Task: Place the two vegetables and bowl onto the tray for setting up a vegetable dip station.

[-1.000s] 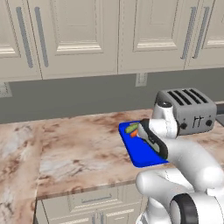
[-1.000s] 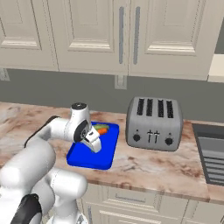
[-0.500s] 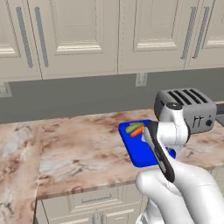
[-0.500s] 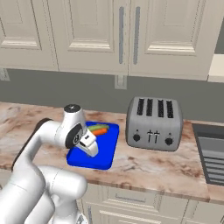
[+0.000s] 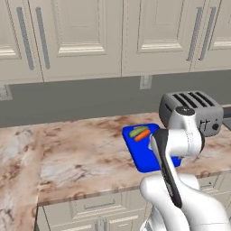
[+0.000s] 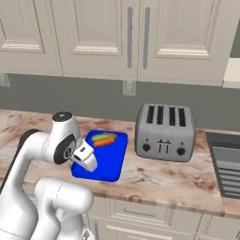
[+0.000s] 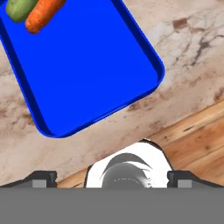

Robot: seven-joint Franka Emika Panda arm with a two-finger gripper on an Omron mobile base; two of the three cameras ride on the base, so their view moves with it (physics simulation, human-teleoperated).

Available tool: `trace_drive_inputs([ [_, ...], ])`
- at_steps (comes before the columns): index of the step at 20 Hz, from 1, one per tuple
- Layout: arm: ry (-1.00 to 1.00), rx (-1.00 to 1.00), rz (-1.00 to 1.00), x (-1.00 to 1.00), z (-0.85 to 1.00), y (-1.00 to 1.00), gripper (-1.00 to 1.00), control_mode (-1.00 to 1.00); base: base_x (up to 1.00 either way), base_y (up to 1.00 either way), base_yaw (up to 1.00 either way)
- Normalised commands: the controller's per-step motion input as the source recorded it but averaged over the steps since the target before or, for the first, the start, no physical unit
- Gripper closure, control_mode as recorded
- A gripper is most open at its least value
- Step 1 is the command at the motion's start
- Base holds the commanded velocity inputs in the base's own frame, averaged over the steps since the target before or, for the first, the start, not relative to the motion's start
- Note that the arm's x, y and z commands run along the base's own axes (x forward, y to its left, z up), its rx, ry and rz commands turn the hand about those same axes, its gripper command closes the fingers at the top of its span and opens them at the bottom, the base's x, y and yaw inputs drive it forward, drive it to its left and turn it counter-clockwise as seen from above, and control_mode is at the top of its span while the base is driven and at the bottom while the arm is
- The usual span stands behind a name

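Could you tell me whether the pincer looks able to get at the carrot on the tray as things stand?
Probably yes: the pincer stands open just above the tray's near end, and the carrot lies uncovered at the far end beside the cucumber.

Marble-patterned worktop (image 6: 154,180) in tan and white, running along a grey backsplash (image 6: 70,93). Grey four-slot toaster (image 6: 165,132) standing upright near the back, two round knobs on its front. Cream panelled cabinets (image 5: 117,36) above, with vertical bar handles. White outlet (image 6: 128,87) on the backsplash. Sink (image 6: 225,161) edge at far right. Wooden floor (image 7: 192,135) below the worktop's front edge.
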Motion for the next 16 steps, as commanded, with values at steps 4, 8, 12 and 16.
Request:
trace_drive_inputs([
  [4, 0.04, -0.04, 0.0, -0.24, 0.32, 0.0, -1.0, -1.0, 0.0, 0.0, 0.0],
  [8, 0.04, -0.01, 0.0, -0.13, 0.33, 0.0, -1.0, -1.0, 0.0, 0.0, 0.0],
  [12, 0.0, -0.02, 0.06, -0.14, 0.28, 0.02, -1.0, -1.0, 0.0, 0.0, 0.0],
  [16, 0.0, -0.04, 0.09, -0.24, 0.18, 0.14, -1.0, -1.0, 0.0, 0.0, 0.0],
])
